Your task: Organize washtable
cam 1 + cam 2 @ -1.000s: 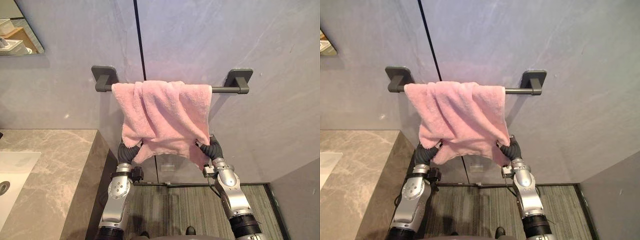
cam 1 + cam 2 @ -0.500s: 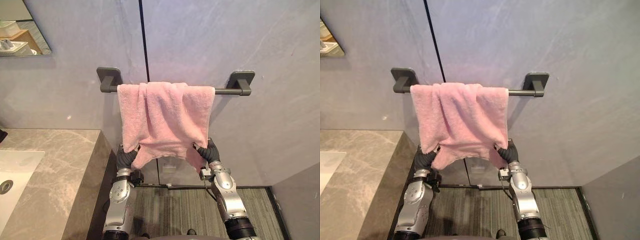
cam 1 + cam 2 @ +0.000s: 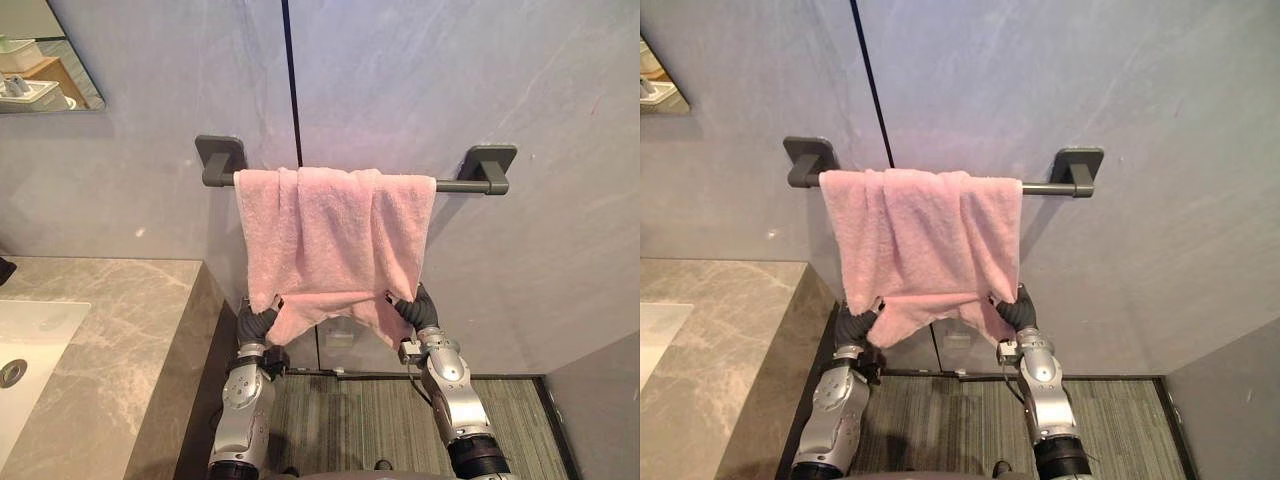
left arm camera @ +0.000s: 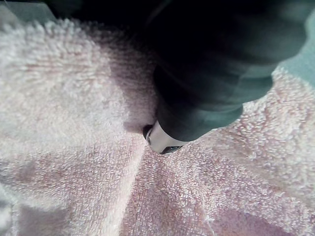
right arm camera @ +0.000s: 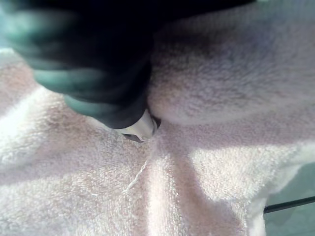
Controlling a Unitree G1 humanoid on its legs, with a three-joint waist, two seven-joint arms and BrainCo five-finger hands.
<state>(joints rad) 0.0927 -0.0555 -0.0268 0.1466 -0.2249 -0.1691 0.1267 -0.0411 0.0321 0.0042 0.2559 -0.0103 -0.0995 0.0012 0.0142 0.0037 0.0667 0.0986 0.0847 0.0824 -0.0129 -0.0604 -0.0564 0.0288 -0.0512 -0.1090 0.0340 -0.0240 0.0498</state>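
A pink towel hangs over a dark wall bar, bunched toward the bar's left end. My left hand is at the towel's lower left corner and my right hand at its lower right corner. Both corners are drawn down toward the hands, and the hem between them arches up. In the left wrist view the dark cover of the left hand presses into the towel, whose folds converge on a silver fingertip. The right hand pinches the towel the same way.
A grey marble counter with a white sink stands at the left, its end close to my left arm. A mirror hangs at the upper left. Grey striped floor lies below the towel, and a wall closes the right side.
Both hands still hold the towel's lower corners. The cloth now hangs straighter and flatter from the bar. The camera has shifted slightly.
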